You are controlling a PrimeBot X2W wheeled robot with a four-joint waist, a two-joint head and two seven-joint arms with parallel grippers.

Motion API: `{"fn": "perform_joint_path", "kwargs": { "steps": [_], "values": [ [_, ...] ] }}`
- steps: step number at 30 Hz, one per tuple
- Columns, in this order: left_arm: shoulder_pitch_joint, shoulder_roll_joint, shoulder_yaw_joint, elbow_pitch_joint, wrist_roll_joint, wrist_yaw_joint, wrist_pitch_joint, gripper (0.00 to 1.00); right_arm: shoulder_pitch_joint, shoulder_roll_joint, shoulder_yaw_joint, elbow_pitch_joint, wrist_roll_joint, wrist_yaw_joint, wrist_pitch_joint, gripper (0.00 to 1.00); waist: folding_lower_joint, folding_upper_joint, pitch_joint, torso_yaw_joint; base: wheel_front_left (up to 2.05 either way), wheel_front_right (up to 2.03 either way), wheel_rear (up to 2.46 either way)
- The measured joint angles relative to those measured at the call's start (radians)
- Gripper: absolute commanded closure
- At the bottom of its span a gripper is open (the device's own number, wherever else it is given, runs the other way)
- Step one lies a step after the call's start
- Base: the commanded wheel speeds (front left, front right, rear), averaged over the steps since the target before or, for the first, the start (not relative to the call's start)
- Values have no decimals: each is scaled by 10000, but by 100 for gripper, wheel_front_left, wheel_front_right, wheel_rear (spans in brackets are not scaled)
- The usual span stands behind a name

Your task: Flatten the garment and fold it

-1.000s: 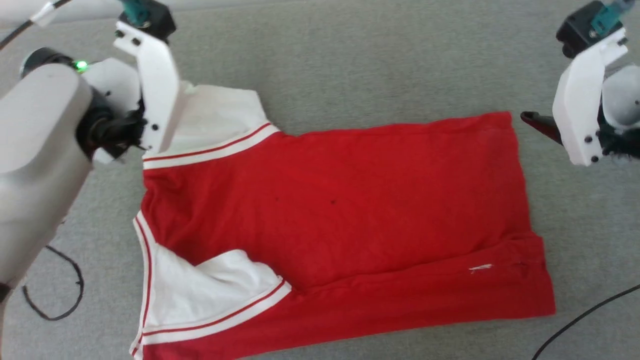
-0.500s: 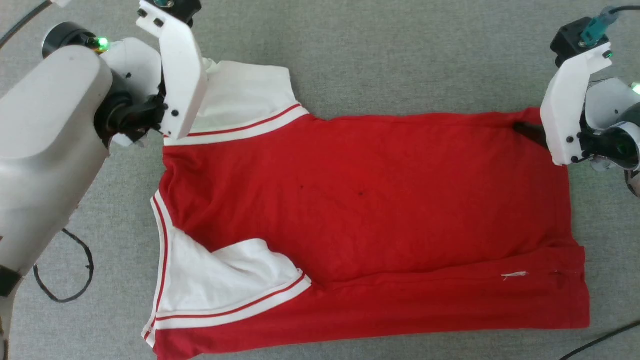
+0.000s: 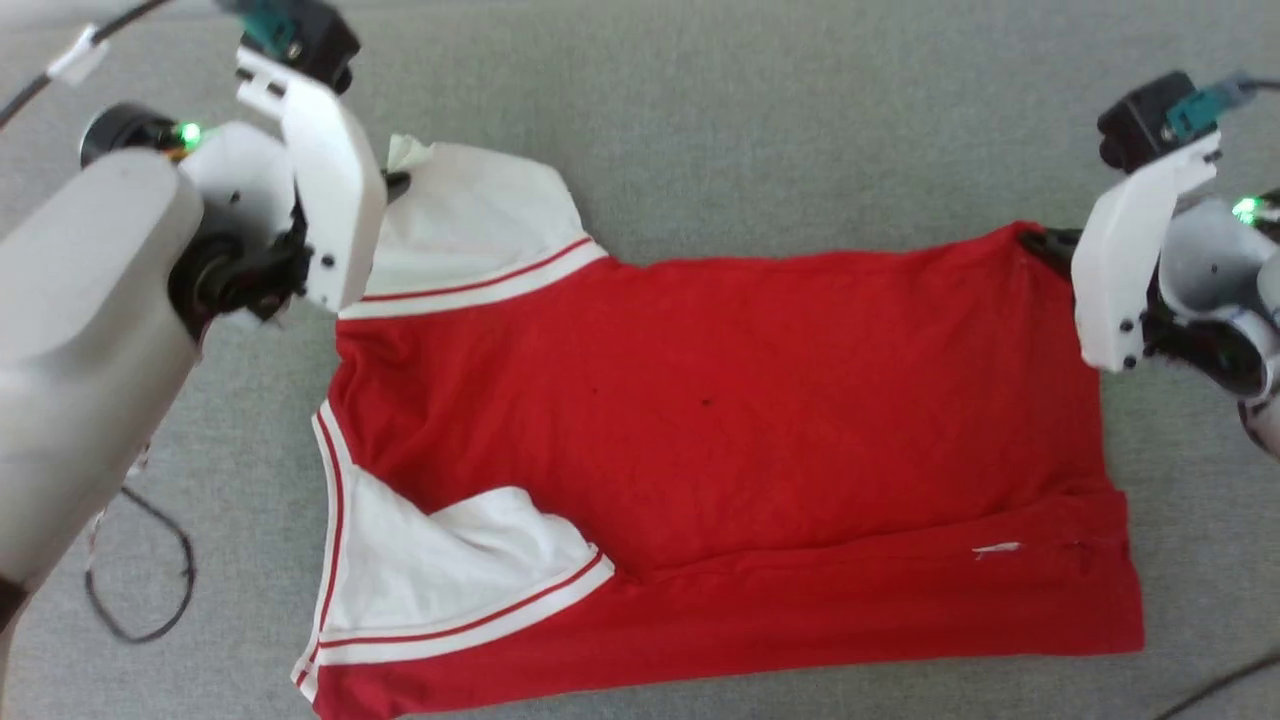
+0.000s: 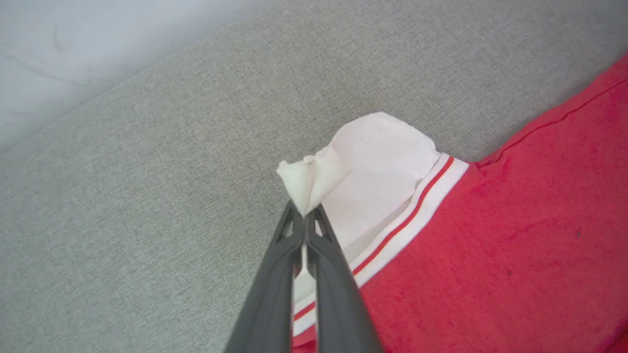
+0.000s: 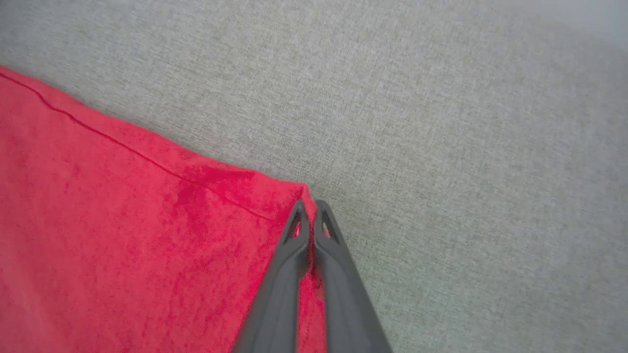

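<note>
The red garment point(image 3: 720, 430) lies spread on the grey surface, collar end to the left, plain red side up, its lettering hidden. One white sleeve point(image 3: 470, 230) points to the far side, the other point(image 3: 450, 570) is folded onto the body near the front. My left gripper point(image 4: 305, 215) is shut on the bunched tip of the far white sleeve point(image 4: 314, 181). My right gripper point(image 5: 309, 208) is shut on the far hem corner point(image 5: 274, 196) of the red cloth, at the right point(image 3: 1045, 245).
A grey fabric surface point(image 3: 760, 130) lies under everything, with bare room beyond the garment. A thin black cable loop point(image 3: 140, 590) lies at the lower left. A pale band point(image 4: 73, 44) runs along the far edge of the surface in the left wrist view.
The right gripper went from open beside the hem to shut on the hem corner. The left gripper stayed on the sleeve. The far edge of the garment has lifted slightly; the camera shifted.
</note>
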State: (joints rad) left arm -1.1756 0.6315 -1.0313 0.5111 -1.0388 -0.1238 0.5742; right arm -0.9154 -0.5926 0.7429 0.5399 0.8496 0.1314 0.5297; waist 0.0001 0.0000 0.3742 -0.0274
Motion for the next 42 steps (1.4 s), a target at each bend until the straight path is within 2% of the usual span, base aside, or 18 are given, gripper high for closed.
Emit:
{"fn": "perform_joint_path", "kwargs": {
  "steps": [10,16,22,26,30,34,38,39,40,41,42],
  "values": [
    [1707,1549,-73,-1875,-163,33,-1248,100,1399,-1095,284,-1528,244,0,-2330,100,-2,0,-1247,-84,0,0,0],
    [3100,2591,-182,-3544,-268,656,-1701,100,2712,-1720,-31,-2362,272,0,-2984,100,-3,0,-1875,-16,0,0,0],
    [4697,3388,-497,-4882,-541,1432,-2069,100,4289,-1825,-445,-2869,261,0,-3231,100,-3,0,-2295,95,0,0,0],
    [5688,3542,-828,-5265,-851,1755,-2266,100,5265,-1814,-790,-2951,253,0,-3279,100,-3,0,-2379,216,0,0,0],
    [6389,3478,-1003,-5269,-1187,1873,-2518,100,5970,-1756,-1066,-2945,159,0,-3106,100,-3,0,-2326,288,0,0,0],
    [6672,3093,-1108,-4688,-1498,1854,-2677,100,6304,-1476,-1179,-2750,75,0,-2794,100,-1,0,-2166,309,0,0,0],
    [6715,2516,-1131,-3923,-1567,1615,-2974,100,6352,-1133,-1179,-2443,-71,0,-2489,100,0,0,-2071,324,0,0,0],
    [6715,2445,-1133,-3795,-1555,1592,-3081,64,6352,-1081,-1221,-2382,-63,0,-2445,80,0,0,-2088,328,0,0,0],
    [6730,2391,-1122,-3707,-1524,1582,-3210,0,6351,-1066,-1239,-2387,-61,0,-2351,21,0,0,-2123,330,0,0,0],
    [6760,2353,-1108,-3684,-1499,1530,-3388,0,6350,-1085,-1254,-2464,-127,0,-2332,0,0,0,-2174,330,0,0,0],
    [6798,2324,-1080,-3678,-1429,1524,-3628,0,6349,-1118,-1340,-2568,-176,0,-2345,0,0,0,-2236,325,0,0,0]
  ]
}}
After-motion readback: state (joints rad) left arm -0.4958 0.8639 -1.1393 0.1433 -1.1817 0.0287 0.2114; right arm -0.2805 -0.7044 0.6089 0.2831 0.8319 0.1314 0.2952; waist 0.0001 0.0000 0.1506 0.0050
